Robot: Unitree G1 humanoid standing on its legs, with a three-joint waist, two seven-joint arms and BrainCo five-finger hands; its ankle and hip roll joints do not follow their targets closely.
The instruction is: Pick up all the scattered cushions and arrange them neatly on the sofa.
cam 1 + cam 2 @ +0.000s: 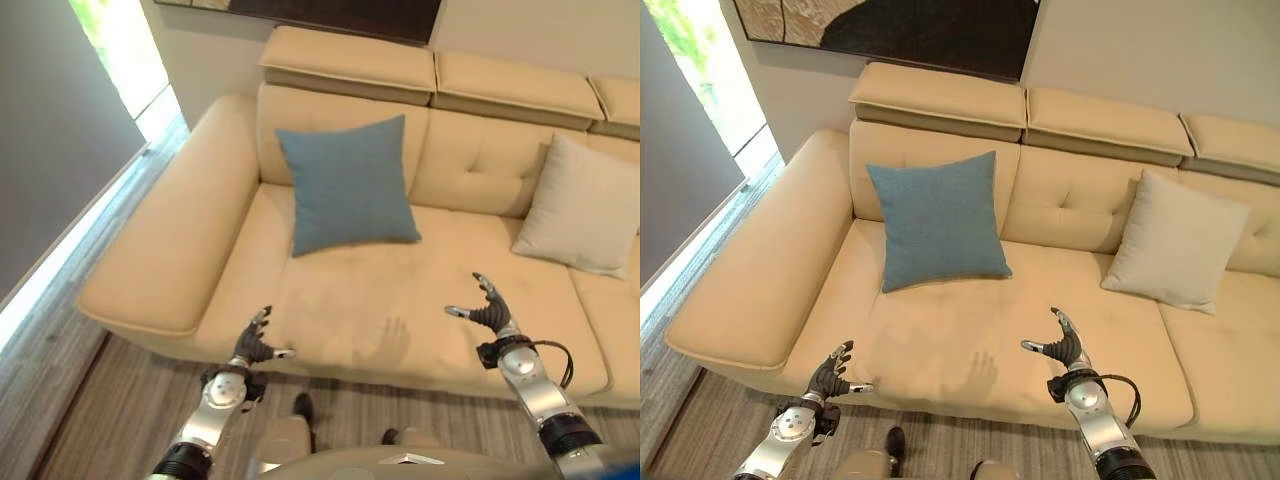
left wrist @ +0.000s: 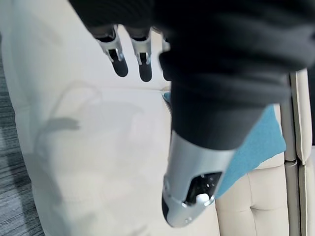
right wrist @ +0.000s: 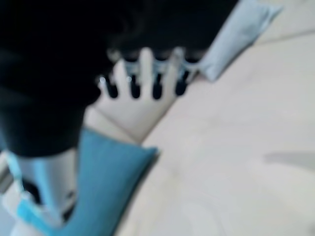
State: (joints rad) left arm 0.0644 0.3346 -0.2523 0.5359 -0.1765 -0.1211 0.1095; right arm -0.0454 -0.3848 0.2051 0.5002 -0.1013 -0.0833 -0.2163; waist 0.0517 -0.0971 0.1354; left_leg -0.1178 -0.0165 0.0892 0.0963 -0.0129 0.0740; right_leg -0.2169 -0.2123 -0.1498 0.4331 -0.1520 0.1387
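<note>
Sofa [image 1: 770,290], cream, as landmark. Blue cushion [image 1: 940,220] leans upright against sofa backrest, toward armrest end. Cream cushion [image 1: 1175,240] leans against same backrest, well apart from blue one, toward far end. My left hand [image 1: 830,380] hovers over seat front edge, fingers relaxed and spread, holding nothing. My right hand [image 1: 1065,348] hovers above seat middle, fingers loose and wide, empty, between both cushions.

Head eyes overlook sofa [image 1: 940,340] — wrists view it closely.
</note>
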